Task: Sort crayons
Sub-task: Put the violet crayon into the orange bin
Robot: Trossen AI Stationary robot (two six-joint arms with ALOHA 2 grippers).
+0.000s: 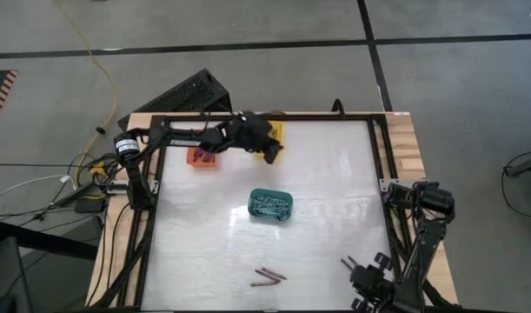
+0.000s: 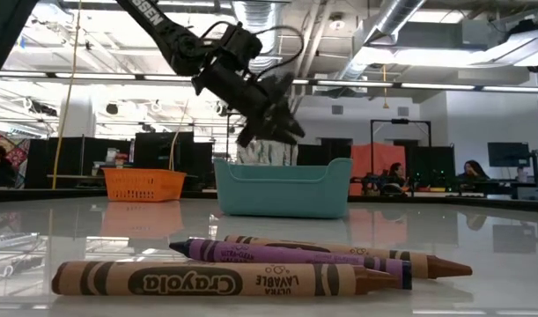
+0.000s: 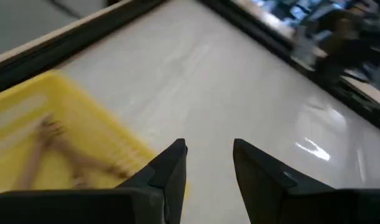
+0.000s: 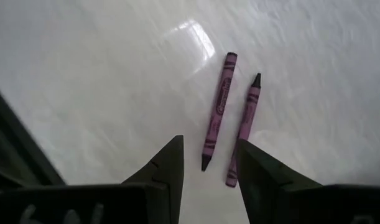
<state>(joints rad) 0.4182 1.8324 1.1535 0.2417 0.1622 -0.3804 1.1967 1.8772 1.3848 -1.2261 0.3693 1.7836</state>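
Three crayons (image 1: 267,276) lie flat on the white table near its front edge; the low view shows a brown one (image 2: 224,278) in front, then a purple one (image 2: 286,254) and another brown one. The green basket (image 1: 270,204) at mid-table holds several crayons. My left gripper (image 1: 272,155) is open and empty, in the air at the near edge of the yellow basket (image 3: 59,134), which holds blurred brownish crayons. My right gripper (image 4: 209,146) is open and empty near the front right, low over the table, with two purple-looking crayons (image 4: 217,127) just ahead of its fingertips.
An orange basket (image 1: 202,156) stands at the far left beside the yellow one. A black frame (image 1: 378,174) runs around the white table top. People sit in the room far behind the table (image 2: 471,172).
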